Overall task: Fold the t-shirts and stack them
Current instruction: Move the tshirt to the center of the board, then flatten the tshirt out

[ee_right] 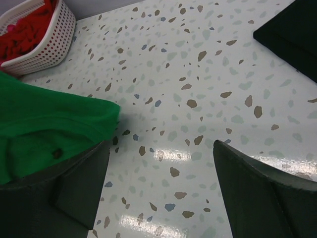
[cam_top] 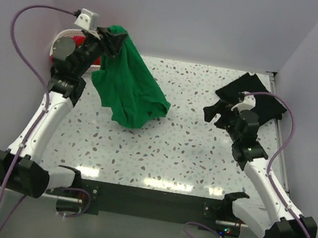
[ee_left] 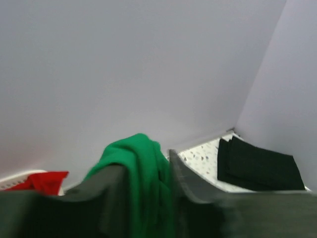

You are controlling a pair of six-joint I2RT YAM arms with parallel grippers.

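Bright green soft cloth t-shirt (cam_top: 130, 88) hangs from the left claw (cam_top: 113, 39), which pinches its top. Its long axis slopes down-right onto the speckled bench (cam_top: 172, 151). The right claw (ee_right: 161, 146), wide open and empty, sits rightward of the shirt's hem.

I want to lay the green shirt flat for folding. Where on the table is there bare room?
Bare: the middle of the table, between the green shirt and the right gripper, and the whole strip along the near edge. Crowded: back left, with the basket and the hanging green shirt; back right, with the black shirt.
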